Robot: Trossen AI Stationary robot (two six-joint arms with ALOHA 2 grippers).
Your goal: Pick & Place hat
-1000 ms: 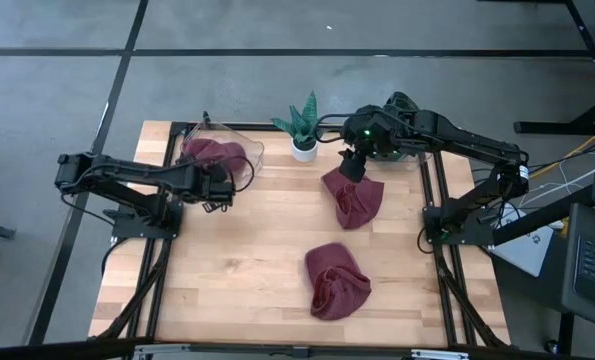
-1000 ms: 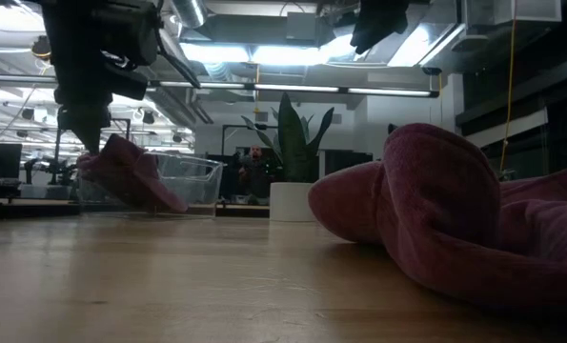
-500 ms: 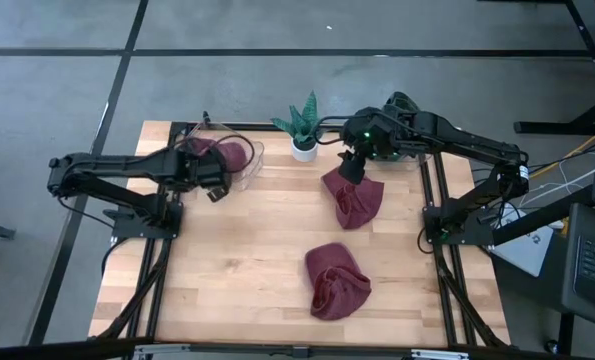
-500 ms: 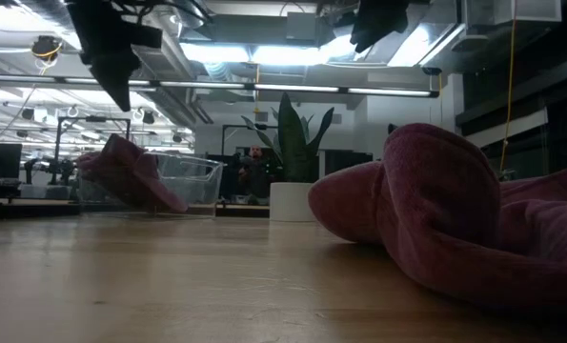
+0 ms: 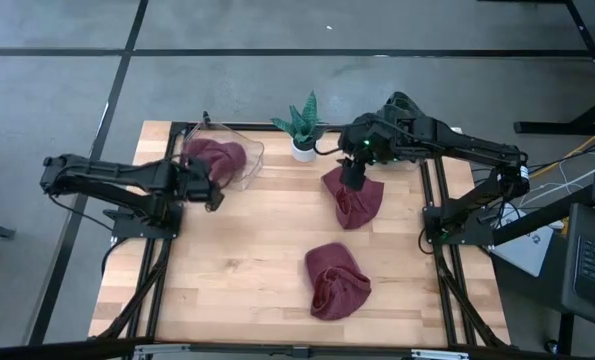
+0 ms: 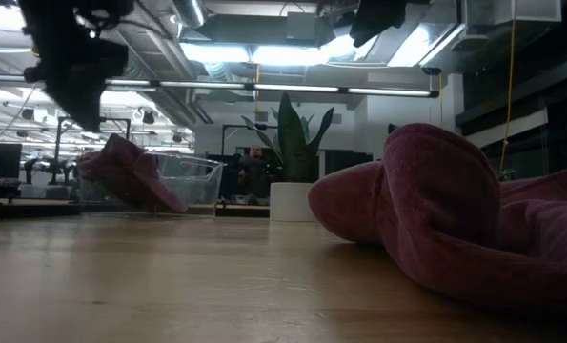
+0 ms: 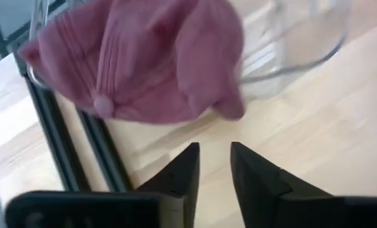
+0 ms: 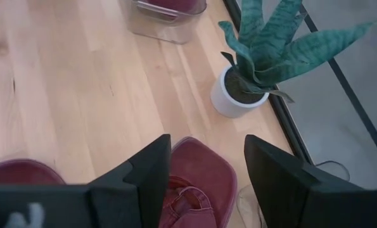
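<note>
Three maroon hats show. One hat (image 5: 217, 155) (image 7: 144, 63) lies in the clear bin (image 5: 253, 160) (image 7: 302, 44) at the table's far left, draped over the bin's rim. My left gripper (image 5: 214, 195) (image 7: 215, 152) hangs just near of that bin, narrowly open and touching nothing. A second hat (image 5: 357, 200) (image 8: 198, 174) lies on the table's far right. My right gripper (image 5: 349, 178) (image 8: 207, 149) hovers over its far end, half open. The third hat (image 5: 337, 282) (image 6: 455, 219) lies crumpled near the table's front.
A small potted plant (image 5: 303, 128) (image 8: 239, 95) in a white pot stands at the far edge between the bin and the right gripper. Black frame rails (image 5: 432, 190) run along the table's sides. Bare wood (image 5: 247, 240) lies between the hats.
My left gripper has risen from beside the bin and drawn back a little toward the table's left and near side. The hat in the bin has stayed where it was.
</note>
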